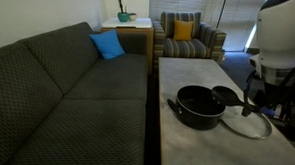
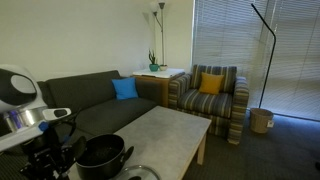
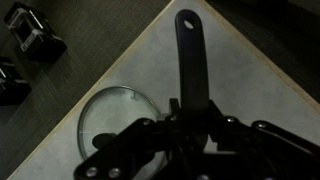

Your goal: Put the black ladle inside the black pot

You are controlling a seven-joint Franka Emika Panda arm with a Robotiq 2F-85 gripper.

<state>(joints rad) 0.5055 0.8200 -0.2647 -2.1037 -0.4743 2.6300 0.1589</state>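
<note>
Claw (image 3: pixel 192 106) is clamped shut on the thin handle of the matte black plastic ladle (image 3: pixel 188 58). My guess is it grips there so the long handle sticks out ahead of the fingers and swings over easily. The fairly deep, round black pot (image 1: pixel 199 107) sits on the pale stone-look table (image 1: pixel 188 69), with 1 round glass lid (image 3: pixel 106 125) flat beside it. The white arm (image 1: pixel 284 43) is hunched low at the table end, wrist pointing down. The ladle's near the pot, not in it yet.

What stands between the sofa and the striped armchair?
A small side table with a potted plant fills the corner between sofa and armchair; both exterior views show it.
</note>
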